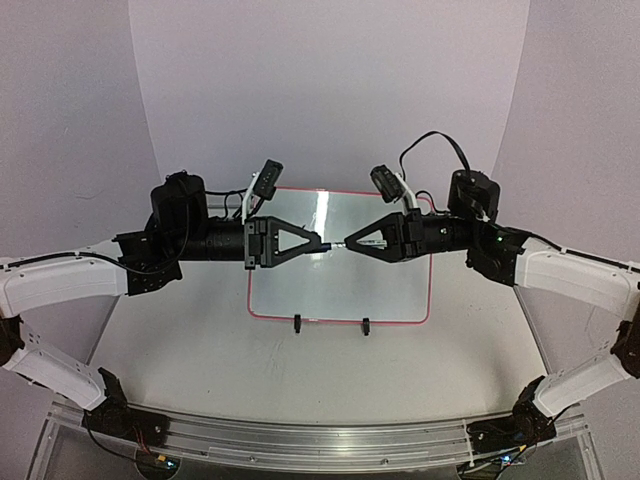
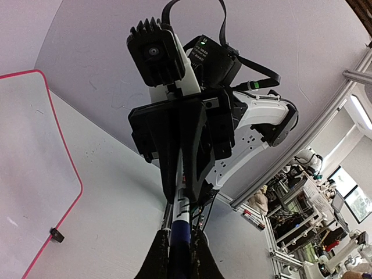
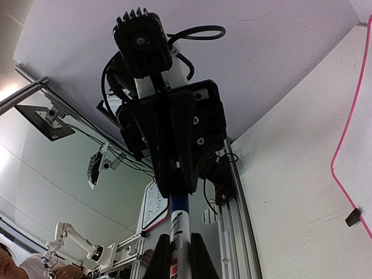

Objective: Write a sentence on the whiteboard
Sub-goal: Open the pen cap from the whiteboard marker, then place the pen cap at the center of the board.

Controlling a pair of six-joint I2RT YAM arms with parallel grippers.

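I see the whiteboard point(image 1: 340, 290) standing upright at the back middle of the table point(image 1: 180, 340); white face, thin red-pink rim, rounded corners, two black clips point(image 1: 298, 323) on its bottom edge. In front of it the left gripper point(image 1: 318, 242) and right gripper point(image 1: 355, 243) meet tip to tip, each clamped on one end of a marker point(image 1: 336, 243); both arms cover the board's upper part from overhead. The left wrist view shows the marker's dark blue end; the right wrist view shows its white barrel; the left catches a large part of the board, the right only an edge.
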